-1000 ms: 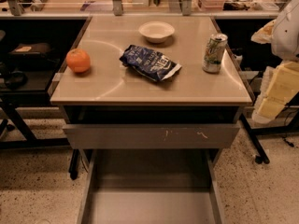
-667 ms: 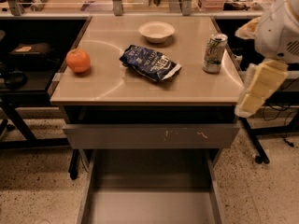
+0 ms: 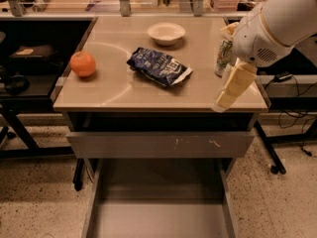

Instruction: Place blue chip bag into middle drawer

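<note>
The blue chip bag (image 3: 159,67) lies flat on the middle of the beige tabletop (image 3: 114,90), silvery end toward the right. The middle drawer (image 3: 158,212) is pulled out below the table, its grey floor bare. My gripper (image 3: 223,100) hangs from the white arm (image 3: 277,29) at the right, over the table's front right corner. It points down and left, is to the right of the bag, and does not touch it.
An orange (image 3: 82,63) sits at the table's left. A white bowl (image 3: 166,32) stands at the back. A drink can (image 3: 224,56) stands at the right, partly behind my arm. A shut grey drawer front with white scratches (image 3: 161,144) is above the open drawer.
My arm and gripper have moved left, from beyond the table's right edge to over its front right corner. The bag, orange, bowl and can have not moved.
</note>
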### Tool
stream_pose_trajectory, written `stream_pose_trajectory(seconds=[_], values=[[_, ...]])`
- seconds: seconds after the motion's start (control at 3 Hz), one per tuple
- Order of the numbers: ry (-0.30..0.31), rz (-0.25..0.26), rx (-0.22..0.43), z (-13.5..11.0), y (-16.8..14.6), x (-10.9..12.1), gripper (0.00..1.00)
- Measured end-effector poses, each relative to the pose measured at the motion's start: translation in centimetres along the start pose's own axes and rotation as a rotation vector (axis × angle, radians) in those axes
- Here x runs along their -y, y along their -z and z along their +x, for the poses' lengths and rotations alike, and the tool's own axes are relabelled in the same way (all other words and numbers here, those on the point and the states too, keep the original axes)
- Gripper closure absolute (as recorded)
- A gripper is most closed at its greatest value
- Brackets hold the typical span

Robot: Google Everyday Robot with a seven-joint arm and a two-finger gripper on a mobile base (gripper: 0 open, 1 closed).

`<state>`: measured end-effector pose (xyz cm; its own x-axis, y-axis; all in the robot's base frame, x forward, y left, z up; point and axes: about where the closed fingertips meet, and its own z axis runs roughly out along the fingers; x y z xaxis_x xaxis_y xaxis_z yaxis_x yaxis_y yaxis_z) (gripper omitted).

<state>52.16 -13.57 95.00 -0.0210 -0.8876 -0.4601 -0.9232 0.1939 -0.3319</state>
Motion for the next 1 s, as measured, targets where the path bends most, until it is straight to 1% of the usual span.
stream_pose_trajectory(seconds=[0.33,0.67,1.0], values=[[0.0,0.0,0.0,0.0,0.0,0.0,0.0],[-0.002,-0.012,0.091,-1.3,-3.0,0.7,0.0],[-0.043,-0.003,0.235,-3.6,-7.6,2.8,0.0]])
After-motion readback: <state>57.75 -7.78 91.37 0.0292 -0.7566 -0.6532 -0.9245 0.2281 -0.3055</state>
